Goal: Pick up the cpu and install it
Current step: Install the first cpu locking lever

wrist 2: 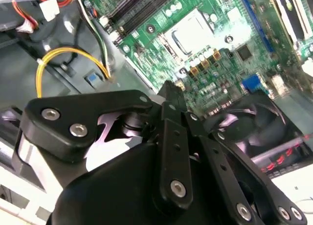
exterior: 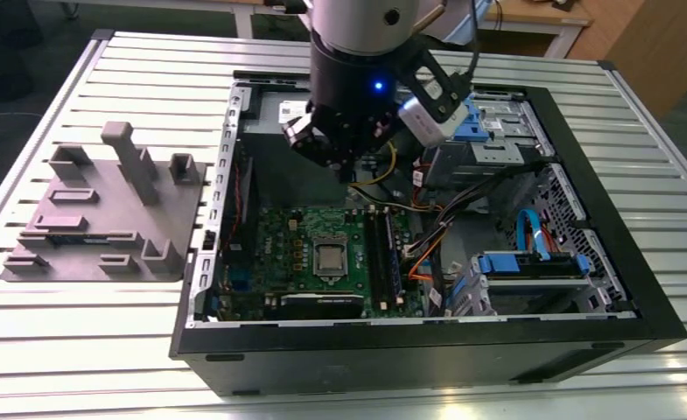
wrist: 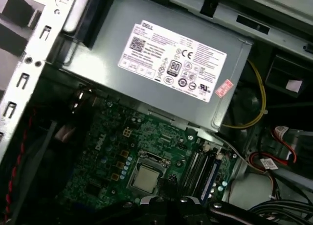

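We see a bench [exterior: 74, 350] made of pale metal slats that run across the exterior view. Two things rest directly on it. An open black computer case [exterior: 437, 350] lies on its side and takes up the middle and the exterior view's right of the surface, its open face turned upward. Just beside it, toward the exterior view's left, sits a grey moulded holder [exterior: 104, 219] with upright posts and shallow slots. The two stand close together; we cannot tell whether they touch.
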You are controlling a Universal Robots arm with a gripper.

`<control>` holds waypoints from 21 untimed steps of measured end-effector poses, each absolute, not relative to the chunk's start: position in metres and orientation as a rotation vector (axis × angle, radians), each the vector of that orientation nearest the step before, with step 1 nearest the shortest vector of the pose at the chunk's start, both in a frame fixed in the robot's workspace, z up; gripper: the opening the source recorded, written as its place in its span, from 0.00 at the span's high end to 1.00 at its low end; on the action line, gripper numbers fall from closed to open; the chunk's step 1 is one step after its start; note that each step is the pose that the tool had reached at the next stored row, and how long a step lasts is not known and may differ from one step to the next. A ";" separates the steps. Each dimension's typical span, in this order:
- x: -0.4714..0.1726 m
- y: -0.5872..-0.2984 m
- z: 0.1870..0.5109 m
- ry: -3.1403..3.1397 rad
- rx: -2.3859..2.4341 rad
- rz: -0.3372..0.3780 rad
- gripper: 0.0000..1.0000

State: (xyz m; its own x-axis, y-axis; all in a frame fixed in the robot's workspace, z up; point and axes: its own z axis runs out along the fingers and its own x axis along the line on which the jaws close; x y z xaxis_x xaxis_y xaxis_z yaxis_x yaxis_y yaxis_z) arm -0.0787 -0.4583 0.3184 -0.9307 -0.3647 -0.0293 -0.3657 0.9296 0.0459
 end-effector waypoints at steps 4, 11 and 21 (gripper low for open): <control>-0.064 -0.458 0.313 3.065 -0.580 0.078 0.90; -0.056 -0.458 0.306 3.049 -0.663 0.080 0.90; -0.047 -0.457 0.293 3.011 -0.826 0.082 0.90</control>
State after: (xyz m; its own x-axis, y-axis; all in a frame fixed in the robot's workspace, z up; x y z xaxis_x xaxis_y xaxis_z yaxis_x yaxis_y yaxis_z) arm -0.0471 -0.4574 0.2929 -0.8598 -0.5096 -0.0311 -0.5105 0.8586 0.0460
